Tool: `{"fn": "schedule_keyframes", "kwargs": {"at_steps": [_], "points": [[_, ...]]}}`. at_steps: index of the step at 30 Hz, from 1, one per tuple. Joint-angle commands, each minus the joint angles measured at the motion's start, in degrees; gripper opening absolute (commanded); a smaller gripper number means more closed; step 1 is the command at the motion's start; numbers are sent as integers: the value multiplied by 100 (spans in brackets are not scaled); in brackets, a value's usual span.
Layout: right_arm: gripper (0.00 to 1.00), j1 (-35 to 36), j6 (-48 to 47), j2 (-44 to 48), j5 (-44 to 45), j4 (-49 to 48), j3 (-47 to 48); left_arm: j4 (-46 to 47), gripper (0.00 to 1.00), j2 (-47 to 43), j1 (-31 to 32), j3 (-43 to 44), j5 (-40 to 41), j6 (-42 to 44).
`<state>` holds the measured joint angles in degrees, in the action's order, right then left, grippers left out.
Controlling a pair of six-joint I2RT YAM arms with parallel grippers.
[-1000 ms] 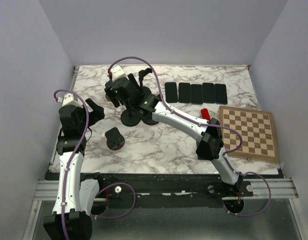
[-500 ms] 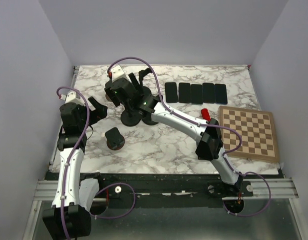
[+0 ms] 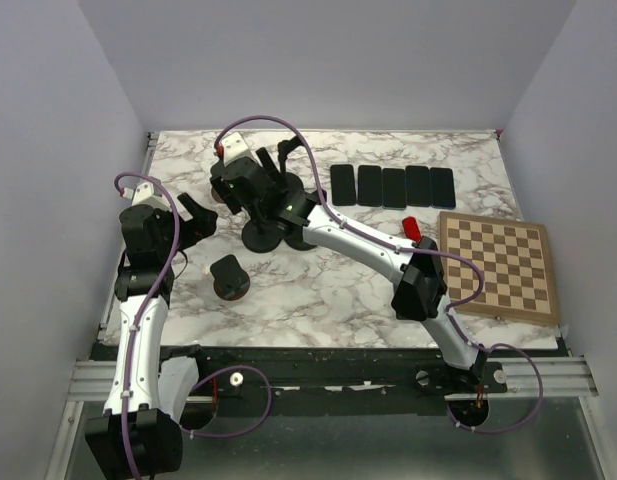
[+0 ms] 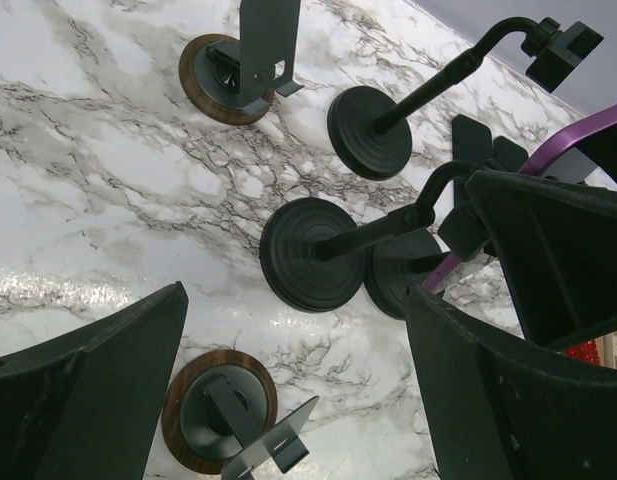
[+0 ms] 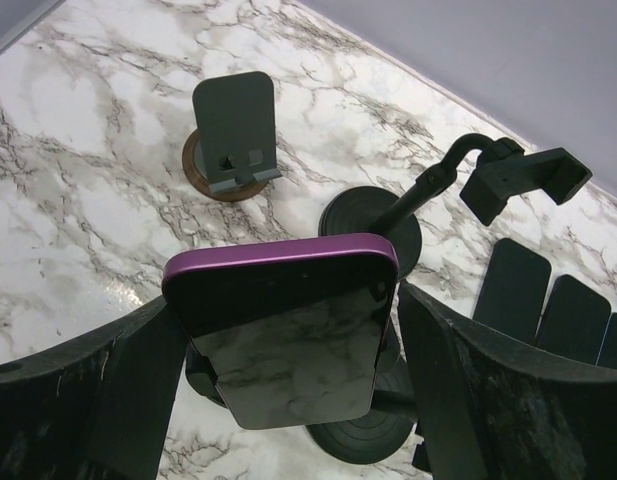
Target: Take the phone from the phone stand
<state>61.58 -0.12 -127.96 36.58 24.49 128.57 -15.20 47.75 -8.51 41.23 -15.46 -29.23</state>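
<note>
Purple-rimmed and glossy black, the phone (image 5: 283, 340) leans on the phone stand (image 5: 353, 445) directly between the fingers of the right end effector (image 5: 288, 305). Its jaws stand wide and flank the phone's two long edges. The pads lie right at those edges, but whether they press on them cannot be told. Just past the phone's top edge rises an empty clamp stand (image 5: 488, 180), so room is tight on that side. Farther out to the left of this end effector, a small wood-based stand (image 5: 233, 130) sits apart on bare marble bench (image 5: 78, 170). To its right a row of spare phones (image 3: 393, 186) lies flat. The left end effector (image 4: 293, 300) hangs fully spread and holds nothing. It is to the left of the round black bases of the stands, with a second wood-based stand (image 4: 223, 425) below its near finger and open marble to its left. A chessboard (image 3: 498, 265) lies well apart from both, against the bench's right edge.
</note>
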Motion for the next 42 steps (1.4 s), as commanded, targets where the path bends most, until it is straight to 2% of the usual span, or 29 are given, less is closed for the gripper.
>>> {"fn": "schedule_keyframes", "kwargs": {"at_steps": [1,3,5,8,10,13,15,19,24,29,31,33,37,42], "points": [[88,61,-95,-212,-24,12,3,119,96,-20,-19,-5,-197,-64],[85,47,-120,-220,-40,15,-24,158,95,-1,-19,-6,-252,-82],[77,38,-123,-220,-67,12,-49,249,94,17,-19,-36,-359,-108],[48,-28,-82,-201,-219,5,-65,498,90,134,-19,-84,-737,-124],[26,-120,-7,-141,-433,-6,-85,827,82,280,-19,-119,-1163,-166],[2,-295,-6,-33,-999,6,-70,1406,68,607,-10,-183,-1796,-326],[1,-448,222,28,-1566,79,-22,1887,63,790,12,-276,-2114,-466],[1,-816,426,139,-2388,211,45,2285,62,1131,310,-146,-2284,-509],[1,-1085,572,245,-3150,238,36,3040,66,1368,635,-150,-2266,-658],[1,-1126,636,213,-3269,249,60,3403,78,1744,834,30,-2156,-599],[1,-1139,668,223,-3335,243,71,3334,78,1962,834,199,-2026,-521],[1,-1140,694,228,-3367,236,93,3130,73,2205,834,430,-1960,-435],[1,-1148,764,232,-3442,241,146,3030,71,2490,834,637,-1843,-347],[1,-1148,837,237,-3427,232,151,3212,57,2626,1016,647,-1823,-414]]}}
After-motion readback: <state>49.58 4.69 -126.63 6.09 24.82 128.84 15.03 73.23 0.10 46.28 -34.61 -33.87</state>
